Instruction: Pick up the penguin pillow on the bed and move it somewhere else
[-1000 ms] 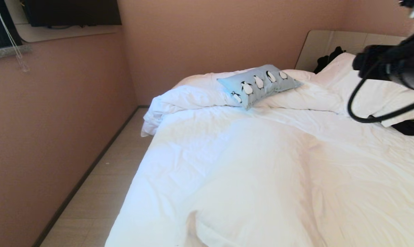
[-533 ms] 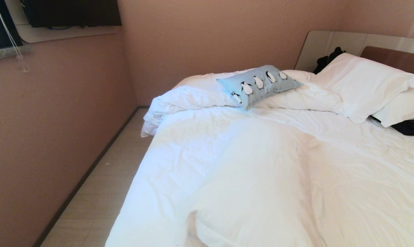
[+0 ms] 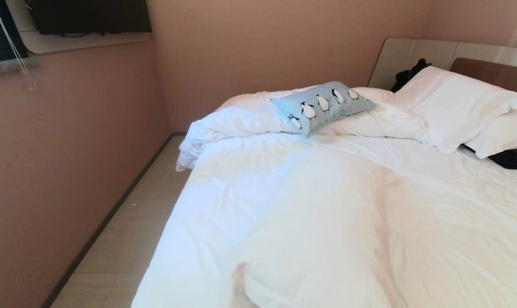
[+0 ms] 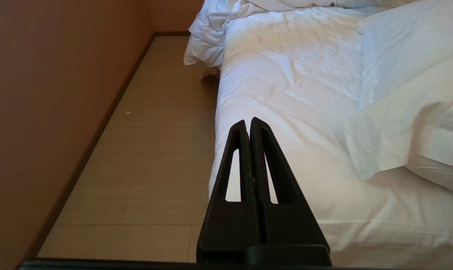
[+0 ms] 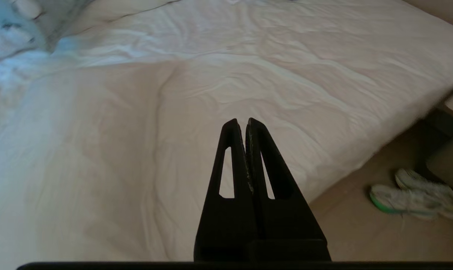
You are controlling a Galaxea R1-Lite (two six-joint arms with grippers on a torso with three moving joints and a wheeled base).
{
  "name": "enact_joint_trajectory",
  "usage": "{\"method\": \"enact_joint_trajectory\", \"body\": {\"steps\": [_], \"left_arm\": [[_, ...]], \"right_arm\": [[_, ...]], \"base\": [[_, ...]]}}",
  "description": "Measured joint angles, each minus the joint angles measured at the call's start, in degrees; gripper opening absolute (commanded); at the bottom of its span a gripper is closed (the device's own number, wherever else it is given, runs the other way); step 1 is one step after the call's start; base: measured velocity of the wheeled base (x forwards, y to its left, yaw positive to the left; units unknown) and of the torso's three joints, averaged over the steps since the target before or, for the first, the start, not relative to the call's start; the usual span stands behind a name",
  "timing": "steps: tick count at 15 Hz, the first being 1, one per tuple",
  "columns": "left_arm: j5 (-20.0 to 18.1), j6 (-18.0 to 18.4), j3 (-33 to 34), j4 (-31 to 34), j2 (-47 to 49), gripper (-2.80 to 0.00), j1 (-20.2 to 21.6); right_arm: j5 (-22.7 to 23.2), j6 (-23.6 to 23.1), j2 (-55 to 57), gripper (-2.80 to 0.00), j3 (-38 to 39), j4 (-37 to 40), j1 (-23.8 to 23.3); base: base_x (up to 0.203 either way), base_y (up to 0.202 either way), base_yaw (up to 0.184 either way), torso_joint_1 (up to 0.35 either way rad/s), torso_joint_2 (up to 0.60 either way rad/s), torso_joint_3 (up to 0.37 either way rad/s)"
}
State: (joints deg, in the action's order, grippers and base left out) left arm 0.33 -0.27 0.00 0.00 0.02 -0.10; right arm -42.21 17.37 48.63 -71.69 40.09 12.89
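Up near the headboard (image 3: 489, 70), the penguin pillow (image 3: 322, 106) lies tilted on the bunched white duvet at the far side of the bed (image 3: 327, 222), just beside 2 larger white pillows (image 3: 455, 107). Neither arm shows in the head view. Both the left gripper (image 4: 248, 122), at the bed's edge above the floor (image 4: 162, 150), and the right gripper (image 5: 240, 122), over the duvet near a pair of shoes (image 5: 414, 193), have their jaws pressed together, holding nothing.

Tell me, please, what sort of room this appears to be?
Most likely a bedroom: a bed with a rumpled white duvet, white pillows against a padded headboard, and a penguin pillow.
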Motion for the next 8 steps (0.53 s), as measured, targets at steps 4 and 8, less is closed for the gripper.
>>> {"method": "enact_joint_trajectory", "body": {"steps": [4, 8], "left_arm": [[0.0, 0.0, 0.0, 0.0, 0.0, -2.80, 0.0], [0.0, 0.0, 0.0, 0.0, 0.0, -2.80, 0.0]], "right_arm": [[-0.1, 1.5, -9.0, -2.80, 1.0, 6.1, -9.8], [0.4, -1.8, -19.7, -2.80, 5.1, 7.9, -14.6]], "base": [[0.000, 0.000, 0.000, 0.000, 0.00, 0.000], [0.000, 0.000, 0.000, 0.000, 0.00, 0.000]]}}
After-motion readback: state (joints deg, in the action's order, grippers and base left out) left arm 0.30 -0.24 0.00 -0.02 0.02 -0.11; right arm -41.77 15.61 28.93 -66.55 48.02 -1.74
